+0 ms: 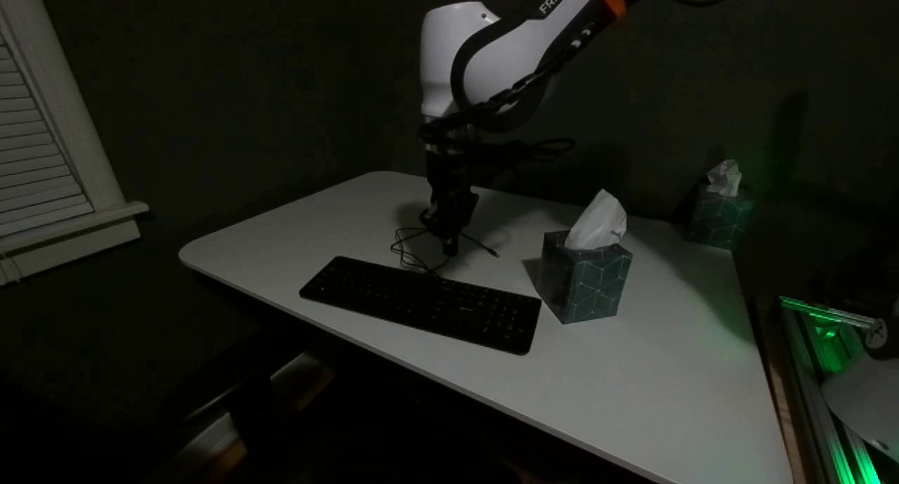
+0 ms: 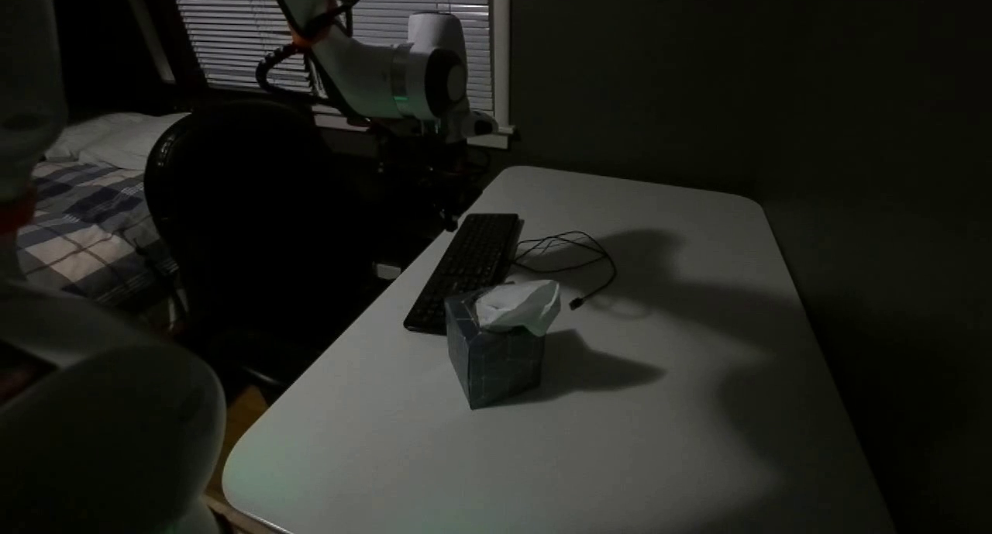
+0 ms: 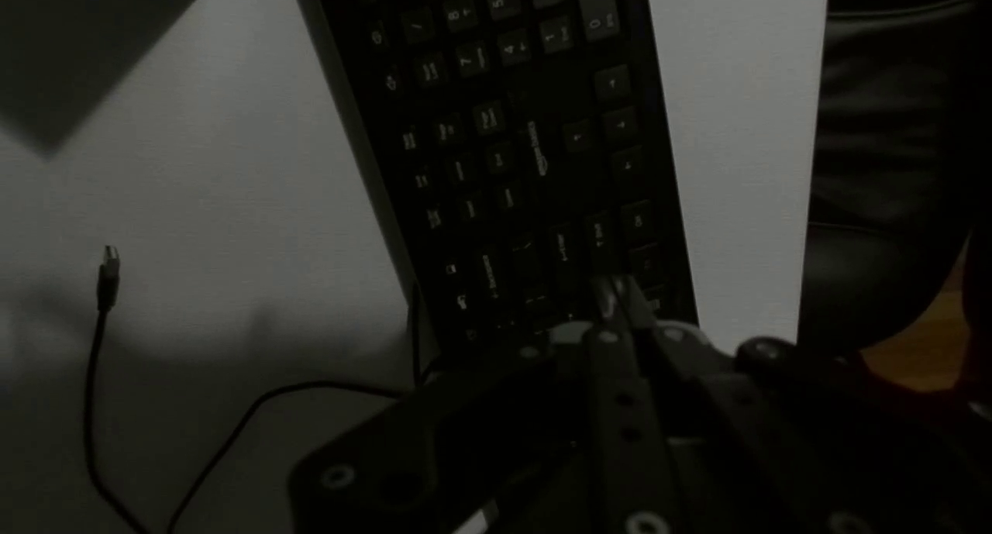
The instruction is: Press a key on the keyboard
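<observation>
Note Robotiq gripper (image 3: 616, 290), with fingers closed together and gripping nothing, above black full-size computer keyboard (image 1: 421, 303) flat on white tabletop (image 1: 646, 382) near tissue box (image 1: 595, 287). Rate as approach, with no contact visible. Must next align over one key (image 3: 598, 235), then lower gently.

- A long, black, rectangular keyboard (image 1: 421, 303), low and thin, its dark keys set in rows and marked with pale lettering.
- It's lying flat, keys up, on the white table (image 1: 653, 371), close to one long edge.
- It sits slightly askew to that edge: the end with the number keys (image 3: 510, 46) lies farther in than the opposite end.
- Beside the arrow keys (image 3: 621, 124) I can make out a small pale logo (image 3: 538, 148).
- It's so dim in here that I can't tell whether any key is down; much of the lettering is too faint to read.
</observation>
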`<action>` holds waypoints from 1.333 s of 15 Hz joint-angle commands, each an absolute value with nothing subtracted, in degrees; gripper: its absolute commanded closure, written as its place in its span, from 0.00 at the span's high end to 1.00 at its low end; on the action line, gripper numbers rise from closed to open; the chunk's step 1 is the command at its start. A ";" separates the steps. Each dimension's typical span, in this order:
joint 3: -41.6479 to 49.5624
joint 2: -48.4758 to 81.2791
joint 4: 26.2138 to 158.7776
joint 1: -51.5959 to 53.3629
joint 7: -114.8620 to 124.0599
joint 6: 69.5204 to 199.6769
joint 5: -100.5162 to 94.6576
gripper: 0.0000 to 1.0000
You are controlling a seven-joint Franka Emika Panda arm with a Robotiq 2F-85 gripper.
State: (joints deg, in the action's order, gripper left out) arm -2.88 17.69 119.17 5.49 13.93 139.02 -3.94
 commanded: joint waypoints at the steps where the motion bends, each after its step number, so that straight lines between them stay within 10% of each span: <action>1: -3.28 19.39 117.91 5.67 11.75 137.67 -2.15 0.00; 20: 2.06 38.98 102.09 11.96 14.21 133.77 -13.30 0.00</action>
State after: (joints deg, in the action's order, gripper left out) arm 1.41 36.34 105.59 11.05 14.01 136.23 -13.04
